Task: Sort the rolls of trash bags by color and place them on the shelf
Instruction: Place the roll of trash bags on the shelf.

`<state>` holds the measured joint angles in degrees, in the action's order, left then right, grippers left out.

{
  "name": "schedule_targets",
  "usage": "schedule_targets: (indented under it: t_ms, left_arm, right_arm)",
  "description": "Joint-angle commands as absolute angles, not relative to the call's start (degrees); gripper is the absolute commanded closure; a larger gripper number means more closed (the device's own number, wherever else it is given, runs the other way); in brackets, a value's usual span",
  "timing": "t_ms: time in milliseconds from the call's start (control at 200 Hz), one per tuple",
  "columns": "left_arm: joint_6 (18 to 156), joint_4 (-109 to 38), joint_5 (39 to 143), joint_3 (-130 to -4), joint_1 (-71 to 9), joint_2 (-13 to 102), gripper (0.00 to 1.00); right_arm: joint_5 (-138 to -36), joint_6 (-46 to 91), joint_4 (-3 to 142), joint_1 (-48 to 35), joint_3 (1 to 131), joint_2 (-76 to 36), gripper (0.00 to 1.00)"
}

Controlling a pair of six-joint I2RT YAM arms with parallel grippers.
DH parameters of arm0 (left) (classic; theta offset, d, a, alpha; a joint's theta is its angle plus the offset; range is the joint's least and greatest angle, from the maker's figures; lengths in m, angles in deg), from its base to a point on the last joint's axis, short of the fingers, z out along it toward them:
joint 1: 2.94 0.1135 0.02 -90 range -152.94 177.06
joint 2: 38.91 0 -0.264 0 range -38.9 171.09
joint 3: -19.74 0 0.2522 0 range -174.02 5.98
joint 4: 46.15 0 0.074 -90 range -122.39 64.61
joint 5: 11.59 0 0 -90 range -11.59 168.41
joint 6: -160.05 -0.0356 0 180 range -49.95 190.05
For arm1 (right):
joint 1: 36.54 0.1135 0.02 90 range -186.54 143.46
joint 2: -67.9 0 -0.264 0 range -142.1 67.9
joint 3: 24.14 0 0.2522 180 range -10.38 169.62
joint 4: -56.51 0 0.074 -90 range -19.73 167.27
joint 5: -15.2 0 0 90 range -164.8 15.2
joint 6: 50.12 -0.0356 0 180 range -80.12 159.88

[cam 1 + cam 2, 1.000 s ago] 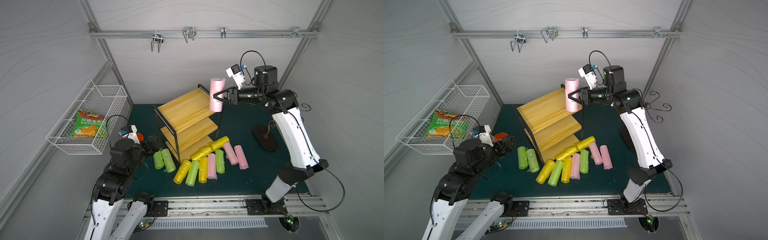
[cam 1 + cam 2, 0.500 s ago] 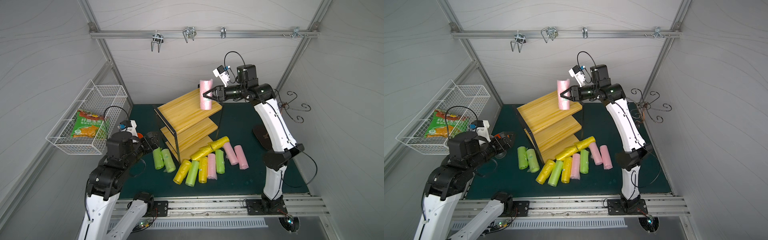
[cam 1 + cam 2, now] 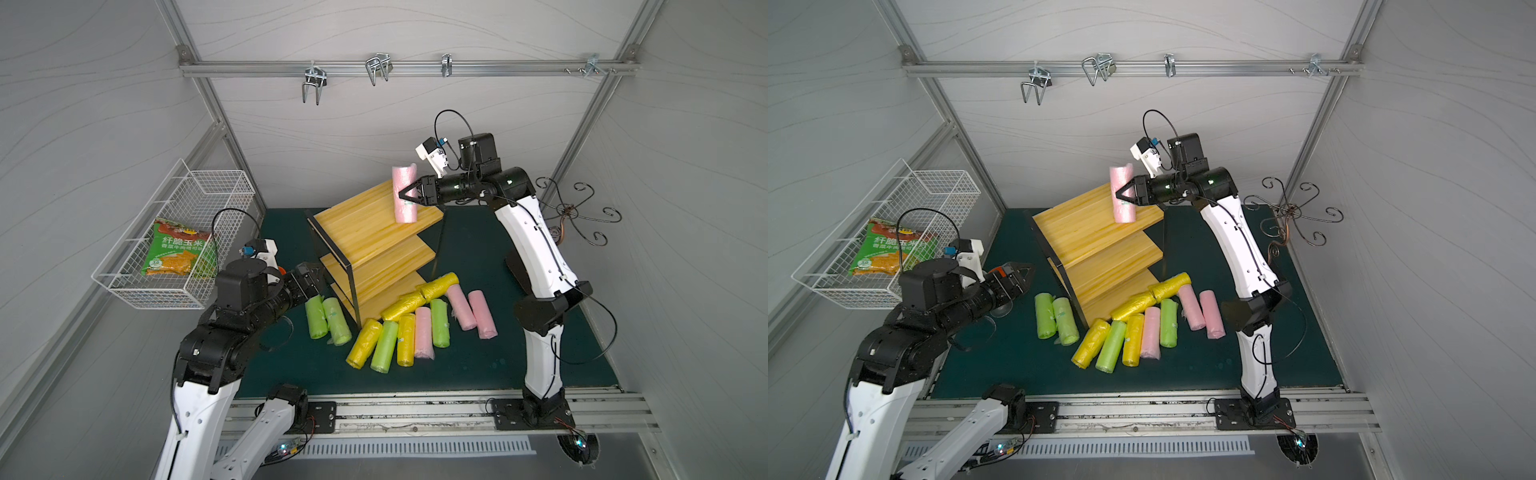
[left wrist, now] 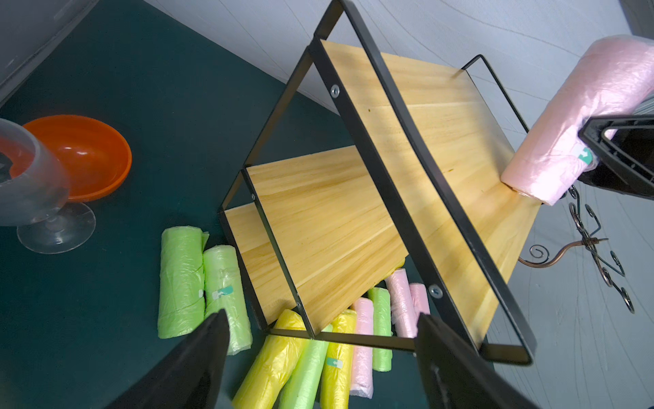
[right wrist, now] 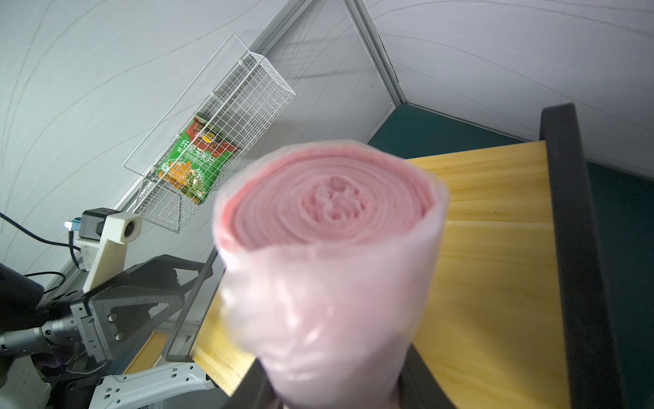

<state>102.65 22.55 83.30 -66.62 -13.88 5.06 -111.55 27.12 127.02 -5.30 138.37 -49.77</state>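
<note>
My right gripper [image 3: 407, 194] is shut on a pink roll [image 3: 404, 210], which stands upright with its lower end at the right end of the shelf's [image 3: 365, 220] top board. That held pink roll [image 4: 580, 117] appears to touch the wood. Its spiral end [image 5: 329, 205] fills the right wrist view. My left gripper [image 3: 316, 277] hangs open and empty left of the shelf [image 4: 407, 148], high above two lime green rolls [image 3: 326, 318]. Several yellow, green and pink rolls [image 3: 409, 328] lie on the mat in front of the shelf.
A white wire basket [image 3: 137, 286] on the left wall holds a snack packet [image 3: 178, 249]. An orange bowl [image 4: 81, 155] and a clear goblet [image 4: 35, 184] stand on the mat left of the shelf. A curly metal hook stand [image 3: 569, 210] rises behind my right arm.
My right arm has carried the pink roll leftward and slightly down onto the top board's right end. My left gripper has barely moved.
</note>
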Motion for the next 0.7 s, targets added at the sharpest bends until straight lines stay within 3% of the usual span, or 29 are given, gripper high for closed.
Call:
schedule_targets:
  t_ms: [0,310,400,690]
  left_arm:
    - [102.2,22.3,83.7,-70.1,-14.0,5.5,0.13]
    - [94.8,28.4,83.4,-83.1,-14.0,9.6,0.07]
    - [92.2,29.5,86.5,-89.5,-14.0,12.5,0.01]
    - [93.2,27.1,101.8,-101.3,-14.6,22.5,0.01]
  right_arm:
    - [-113.5,26.9,130.9,-4.8,136.0,-48.5,1.00]
    - [-132.7,18.8,124.6,-4.3,132.4,-46.4,1.00]
    - [-134.9,18.4,124.6,-3.4,132.1,-46.7,1.00]
    - [-132.4,18.9,126.3,0.9,133.1,-49.0,1.00]
